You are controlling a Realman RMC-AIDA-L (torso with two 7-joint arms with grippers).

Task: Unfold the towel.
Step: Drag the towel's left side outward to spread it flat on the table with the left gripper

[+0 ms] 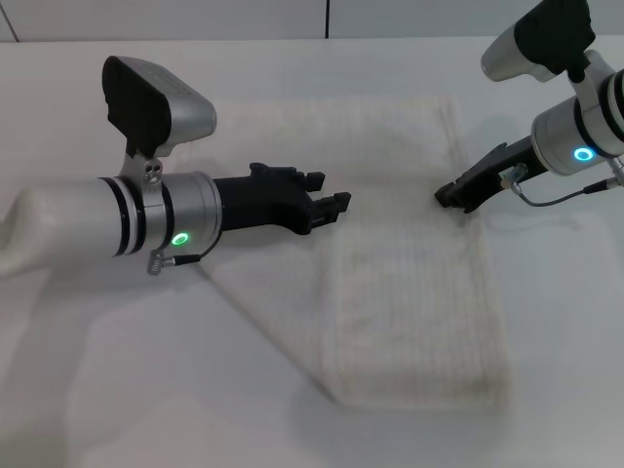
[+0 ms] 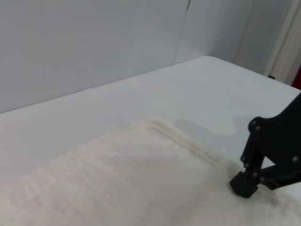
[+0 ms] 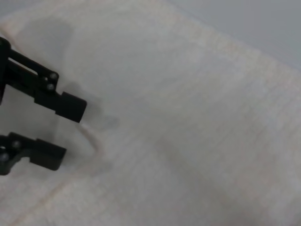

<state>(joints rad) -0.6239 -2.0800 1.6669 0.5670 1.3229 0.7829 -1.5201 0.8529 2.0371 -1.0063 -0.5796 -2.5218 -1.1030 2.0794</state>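
Note:
The cream-white towel (image 1: 409,292) lies flat on the white table, with a thicker folded strip along its right side and a diagonal fold edge at the lower left. My left gripper (image 1: 331,192) is open and empty, hovering over the towel's middle. The right wrist view shows it (image 3: 63,133) with its jaws apart beside a small raised fold edge of the towel (image 3: 188,117). My right gripper (image 1: 450,195) is shut, with its tip down on the towel's right edge. It also shows in the left wrist view (image 2: 244,184) on the towel (image 2: 117,179). I cannot tell whether cloth is pinched.
The white table (image 1: 117,390) stretches around the towel, with bare surface at the front left and far right. A pale wall stands behind the table's far edge (image 2: 94,47). A cable (image 1: 556,200) hangs under the right wrist.

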